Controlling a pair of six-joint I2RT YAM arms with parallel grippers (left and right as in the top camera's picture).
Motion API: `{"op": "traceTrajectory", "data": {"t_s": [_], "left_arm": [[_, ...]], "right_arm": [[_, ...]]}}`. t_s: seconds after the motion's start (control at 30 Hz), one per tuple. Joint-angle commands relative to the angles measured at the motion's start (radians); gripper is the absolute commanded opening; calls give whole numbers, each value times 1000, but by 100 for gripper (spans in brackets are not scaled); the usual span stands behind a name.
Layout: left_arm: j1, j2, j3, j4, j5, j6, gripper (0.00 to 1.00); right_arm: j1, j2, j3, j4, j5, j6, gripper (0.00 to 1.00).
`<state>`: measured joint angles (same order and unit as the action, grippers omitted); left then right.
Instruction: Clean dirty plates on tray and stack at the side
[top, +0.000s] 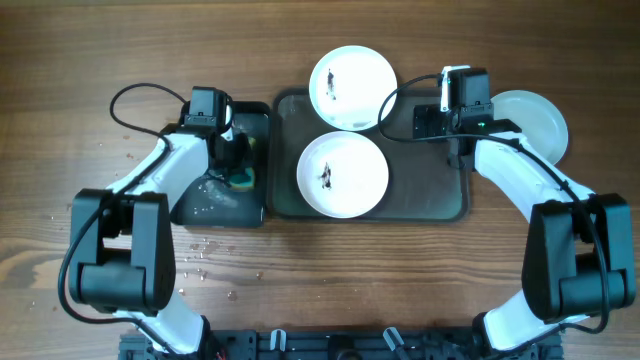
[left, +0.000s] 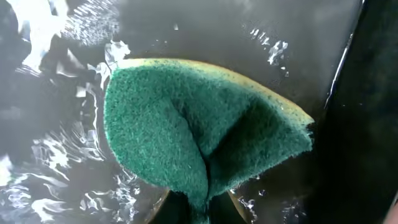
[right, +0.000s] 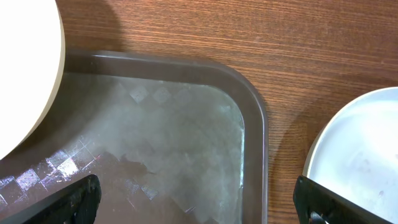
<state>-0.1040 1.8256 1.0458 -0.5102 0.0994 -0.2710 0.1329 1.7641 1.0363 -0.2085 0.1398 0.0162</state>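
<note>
Overhead shows the left gripper (top: 236, 160) pinched tight on a folded green sponge (left: 205, 130) over the wet black tray (top: 215, 205) at the left. The right gripper (right: 198, 200) hangs wide open and empty above the far right corner of the grey tray (right: 254, 124), between a smudged plate (top: 352, 88) on the far rim and a bluish plate (top: 535, 125) out on the table. Wiping likely goes best if the sponge crosses right to the near plate (top: 343, 174) and presses flat on its central smudge; bare tray floor to that plate's right gives room, though the raised rim and the far plate sit close.
</note>
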Motion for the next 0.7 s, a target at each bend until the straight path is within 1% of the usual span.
{"op": "traceTrajectory", "data": {"t_s": [0.0, 0.13, 0.33, 0.67], "left_arm": [[-1, 31, 0, 14, -11, 6, 4], [-1, -21, 19, 24, -60, 5, 4], [-1, -216, 47, 22, -189, 6, 4], [-1, -546, 47, 36, -198, 6, 4]], "right_arm": [[4, 14, -1, 3, 13, -14, 100], [4, 14, -1, 3, 13, -13, 100], [4, 14, -1, 3, 13, -14, 100], [4, 14, -1, 3, 13, -14, 100]]}}
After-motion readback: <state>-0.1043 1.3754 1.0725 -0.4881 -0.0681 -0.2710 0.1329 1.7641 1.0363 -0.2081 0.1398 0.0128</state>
